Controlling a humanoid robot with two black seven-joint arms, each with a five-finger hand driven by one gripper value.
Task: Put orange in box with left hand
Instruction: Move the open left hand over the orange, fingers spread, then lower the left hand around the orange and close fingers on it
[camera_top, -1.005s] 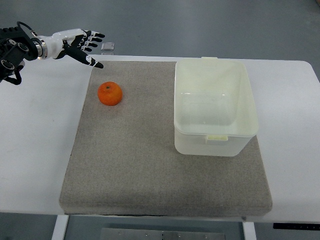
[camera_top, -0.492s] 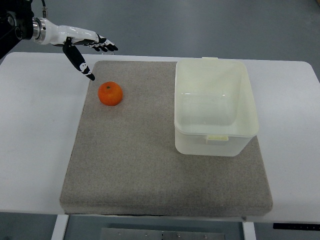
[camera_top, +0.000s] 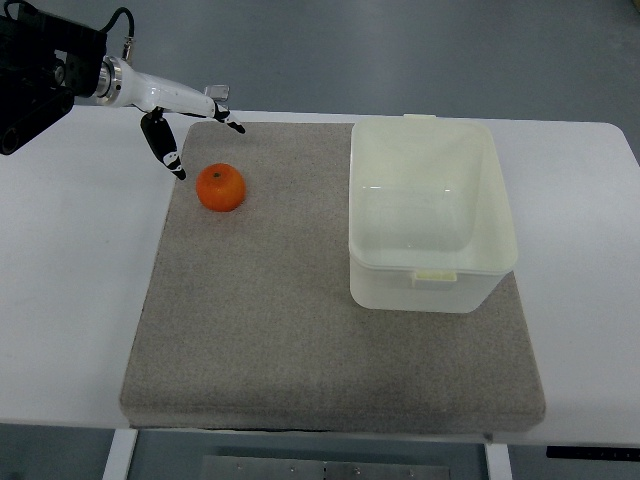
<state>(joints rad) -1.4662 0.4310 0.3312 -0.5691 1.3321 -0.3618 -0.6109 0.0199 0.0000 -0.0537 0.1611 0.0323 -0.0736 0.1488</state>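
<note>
An orange (camera_top: 220, 187) lies on the grey mat (camera_top: 300, 330) at its far left. A pale translucent box (camera_top: 430, 212), open and empty, stands on the mat's right side. My left hand (camera_top: 195, 135) comes in from the upper left and hovers just above and behind the orange. Its fingers are spread: the thumb (camera_top: 165, 150) points down beside the orange's left side, the other fingers reach over its far side. It holds nothing. The right hand is out of view.
The mat lies on a white table (camera_top: 70, 280). A small clear object (camera_top: 216, 92) sits at the table's far edge behind the hand.
My left hand has swung from above the mat's far-left corner down and right toward the orange, turning so thumb and fingers straddle it. The orange and box have not moved.
</note>
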